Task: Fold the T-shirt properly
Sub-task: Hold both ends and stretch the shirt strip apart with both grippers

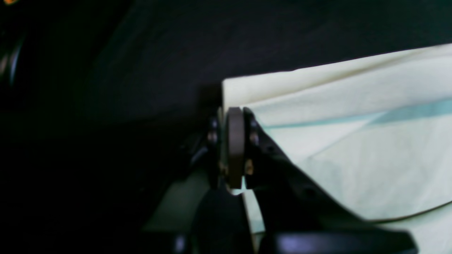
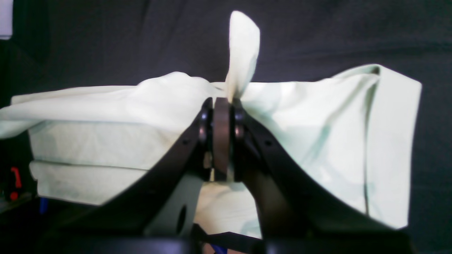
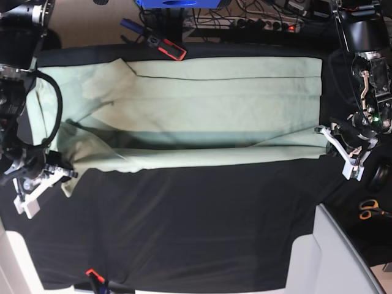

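Observation:
The pale mint-green T-shirt (image 3: pixel 214 104) lies spread across the far half of the black table cover (image 3: pixel 184 226), with a fold running along its near edge. At the base view's right, my left gripper (image 3: pixel 323 131) is shut on the shirt's near corner. In the left wrist view the left gripper (image 1: pixel 234 114) pinches the cloth edge of the T-shirt (image 1: pixel 353 148). At the base view's left, my right gripper (image 3: pixel 66 175) is shut on the shirt's other near end. In the right wrist view a tuft of the T-shirt (image 2: pixel 243 53) sticks up above the shut right gripper (image 2: pixel 222 102).
Orange-handled scissors (image 3: pixel 369 209) lie at the right, beyond the cover. A red and black tool (image 3: pixel 166 48) rests at the far edge, with cables behind it. A red clamp (image 3: pixel 92 274) holds the cover's near edge. A white surface (image 3: pixel 334 254) shows at the near right.

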Robot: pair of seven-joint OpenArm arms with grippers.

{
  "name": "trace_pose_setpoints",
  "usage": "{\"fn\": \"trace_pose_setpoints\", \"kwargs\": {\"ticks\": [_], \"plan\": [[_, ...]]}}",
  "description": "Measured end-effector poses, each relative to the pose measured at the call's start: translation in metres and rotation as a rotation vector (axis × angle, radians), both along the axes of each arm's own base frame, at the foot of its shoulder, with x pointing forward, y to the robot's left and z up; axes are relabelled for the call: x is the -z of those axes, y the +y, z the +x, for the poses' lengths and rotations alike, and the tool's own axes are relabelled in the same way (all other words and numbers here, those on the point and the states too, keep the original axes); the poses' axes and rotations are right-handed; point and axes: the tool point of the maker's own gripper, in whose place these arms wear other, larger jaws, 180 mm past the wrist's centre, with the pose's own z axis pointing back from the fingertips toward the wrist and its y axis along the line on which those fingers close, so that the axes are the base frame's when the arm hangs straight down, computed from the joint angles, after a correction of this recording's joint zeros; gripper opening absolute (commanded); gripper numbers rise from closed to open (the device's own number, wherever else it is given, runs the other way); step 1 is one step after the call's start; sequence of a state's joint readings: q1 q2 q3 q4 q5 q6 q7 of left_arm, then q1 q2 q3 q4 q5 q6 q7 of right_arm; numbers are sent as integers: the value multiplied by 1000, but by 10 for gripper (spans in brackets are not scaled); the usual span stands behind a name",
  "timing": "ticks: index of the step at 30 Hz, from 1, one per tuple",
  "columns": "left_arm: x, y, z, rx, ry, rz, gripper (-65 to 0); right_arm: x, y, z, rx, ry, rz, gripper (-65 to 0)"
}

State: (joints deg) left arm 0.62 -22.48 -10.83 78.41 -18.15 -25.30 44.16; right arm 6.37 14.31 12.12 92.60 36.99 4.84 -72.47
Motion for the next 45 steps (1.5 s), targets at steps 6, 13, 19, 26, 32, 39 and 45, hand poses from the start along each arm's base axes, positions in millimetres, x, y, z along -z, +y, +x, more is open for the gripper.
{"fn": "trace_pose_setpoints", "kwargs": {"ticks": [6, 13, 19, 26, 32, 39, 45], "plan": [[-9, -16, 16, 50, -30, 2, -623, -1, -2, 8, 9, -10, 3, -650], [-21, -28, 36, 88, -62, 5, -623, -5, -1, 14, 13, -35, 5, -650], [-34, -22, 49, 73, -34, 28, -623, -10, -8, 18, 15, -47, -12, -650], [-57, -28, 62, 94, -99, 45, -623, -8, -12, 28, 33, -57, -4, -650], [-67, -32, 71, 99, -131, 42, -623, -9, -16, 39, 60, -84, 6, -650], [-66, -31, 69, 100, -126, 43, -623, -16, -30, 55, 87, -133, -8, -650], [-63, -31, 66, 100, -118, 43, -623, -20, -30, 63, 61, -163, -14, -650]]}}
